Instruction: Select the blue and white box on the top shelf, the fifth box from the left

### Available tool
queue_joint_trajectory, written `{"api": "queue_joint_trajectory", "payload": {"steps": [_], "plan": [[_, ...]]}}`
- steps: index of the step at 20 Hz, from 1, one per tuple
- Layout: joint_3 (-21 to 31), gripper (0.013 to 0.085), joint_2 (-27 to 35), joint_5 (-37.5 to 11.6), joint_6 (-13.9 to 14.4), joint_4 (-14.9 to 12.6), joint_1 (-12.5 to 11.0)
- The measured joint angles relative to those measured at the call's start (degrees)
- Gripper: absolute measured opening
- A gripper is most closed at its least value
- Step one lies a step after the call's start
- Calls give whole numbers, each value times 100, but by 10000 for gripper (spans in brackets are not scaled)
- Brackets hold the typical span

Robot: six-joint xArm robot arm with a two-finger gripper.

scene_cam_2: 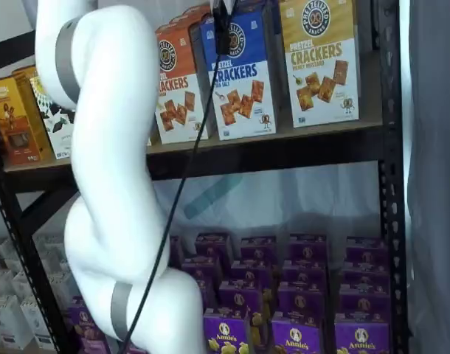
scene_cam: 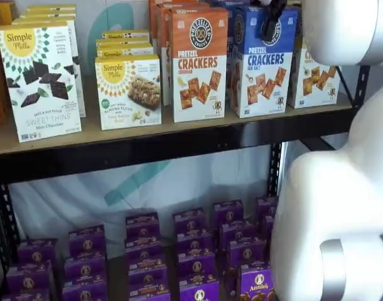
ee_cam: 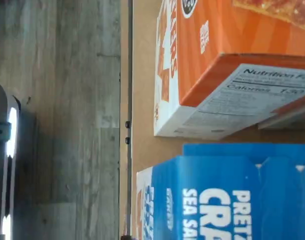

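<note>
The blue and white box [scene_cam: 260, 69] stands on the top shelf [scene_cam: 179, 143] between an orange-topped carton and a yellow-topped one. It shows in both shelf views, also here [scene_cam_2: 243, 81]. My gripper [scene_cam: 271, 20] hangs at the box's upper front edge. Only a black finger shows, in front of the box's logo in a shelf view [scene_cam_2: 223, 29], with no gap visible. The wrist view looks down on the box's blue top [ee_cam: 217, 195] from close by, with the tan shelf board [ee_cam: 142, 100] beside it.
The orange cheddar carton [scene_cam: 199, 63] stands close beside the blue box, and the yellow carton [scene_cam_2: 321, 59] on its other side. Simple Mills boxes [scene_cam: 41, 81] fill the shelf's left part. Purple boxes [scene_cam: 191, 251] fill the lower shelf. My white arm [scene_cam_2: 114, 184] crosses in front.
</note>
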Motion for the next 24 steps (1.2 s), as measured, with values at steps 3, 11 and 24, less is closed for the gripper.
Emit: {"api": "queue_joint_trajectory", "payload": {"steps": [3,11,24], "plan": [[-130,850,84,117,9,-104,35],[-102,690,90,103,-3,-154,44],[46,610,-9,-36,11,-122,58]]}}
